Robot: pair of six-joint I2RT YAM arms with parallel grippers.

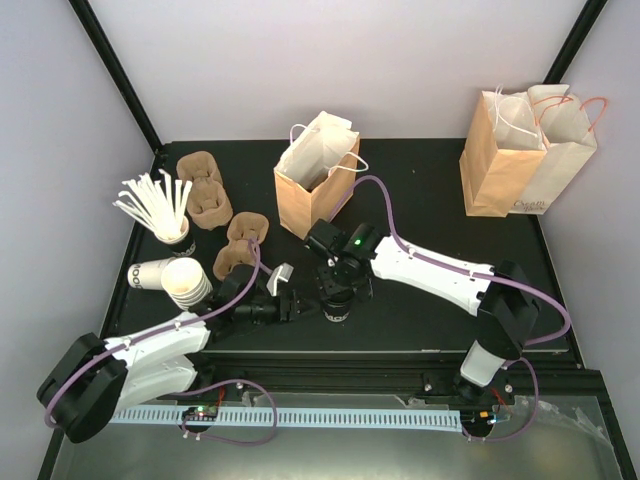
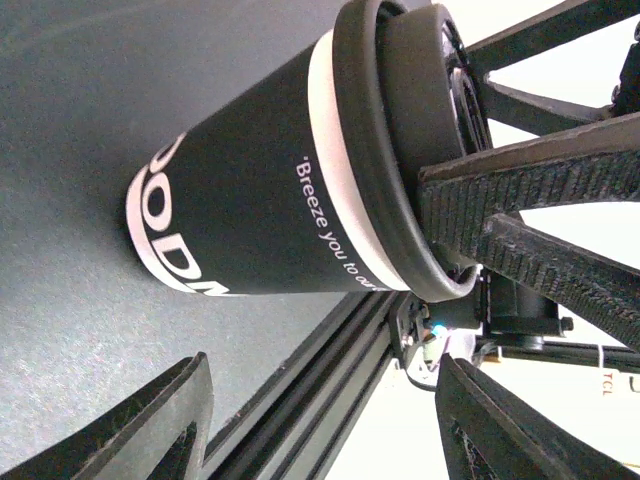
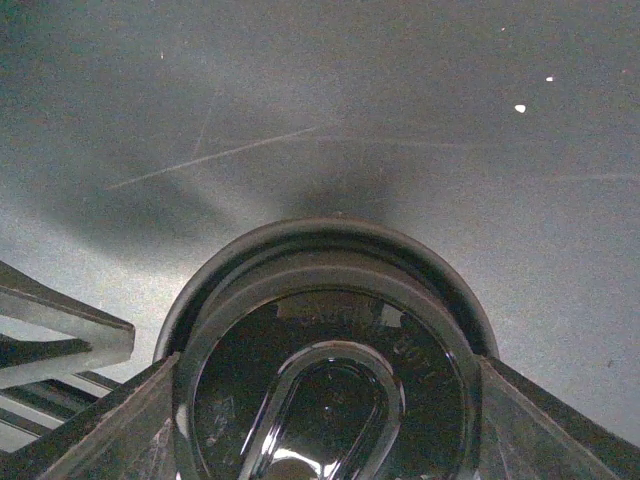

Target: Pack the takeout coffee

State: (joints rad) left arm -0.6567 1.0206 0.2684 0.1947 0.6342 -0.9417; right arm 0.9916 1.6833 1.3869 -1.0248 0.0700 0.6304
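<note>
1. Here's the right arm, reaching in from 3 o'clock. Its jaws are down over the takeout coffee and closed in on the glossy black lid, pinching its rim from both sides.
2. The coffee is upright near the front middle of the desk, at 6 o'clock from the open brown bag. I can't tell whether its base rests on the desk or sits just off it.
3. The left arm comes in from 8 o'clock. Its jaws are spread wide, holding nothing and touching nothing. They sit just beside the cup at its 9 o'clock, with the cup beyond their tips, not between them.
4. From the left wrist, the cup's black band with white lettering fills the view.
5. The pulp carriers lie at the cup's 10 o'clock, and the lidless cups are further out at 9 o'clock.
</note>
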